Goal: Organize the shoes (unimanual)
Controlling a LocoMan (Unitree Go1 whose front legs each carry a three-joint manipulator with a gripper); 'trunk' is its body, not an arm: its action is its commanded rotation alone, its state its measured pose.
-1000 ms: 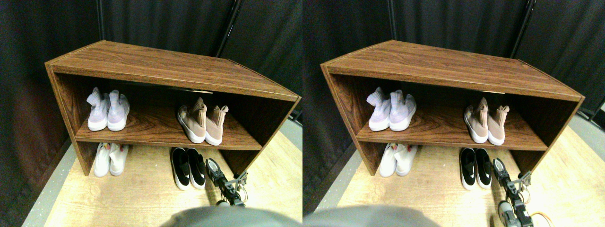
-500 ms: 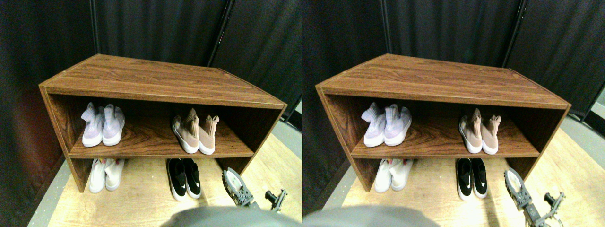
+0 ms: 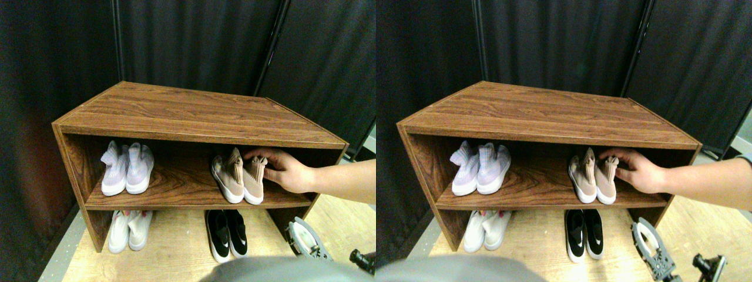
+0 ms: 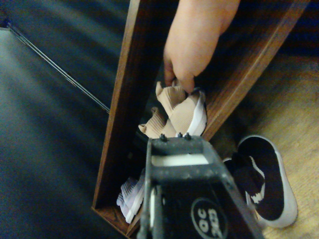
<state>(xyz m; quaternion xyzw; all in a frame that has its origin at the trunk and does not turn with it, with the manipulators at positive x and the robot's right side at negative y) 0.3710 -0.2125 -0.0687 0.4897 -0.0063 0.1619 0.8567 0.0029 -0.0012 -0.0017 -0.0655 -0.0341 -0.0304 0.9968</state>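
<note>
Wooden shelf (image 3: 194,114): new since earlier, person's hand (image 3: 286,169) gripping pinkish-beige shoes (image 3: 238,174); four pairs total; gripper (image 3: 308,239) state unclear.

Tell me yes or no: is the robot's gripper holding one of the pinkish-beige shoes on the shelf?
No: a person's hand grips the pinkish-beige shoes on the shelf, while the right gripper hangs in the air above the floor, apart from them.

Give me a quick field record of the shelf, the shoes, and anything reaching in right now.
shelf unit: wooden rack, one inner shelf
upper shelf left: lavender pair
upper shelf right: pinkish-beige pair
floor level left: white pair
floor level right: black pair
intrusion: person's hand touching the right beige shoe
right gripper: in the air above the floor, right of the black pair, holding nothing
</note>
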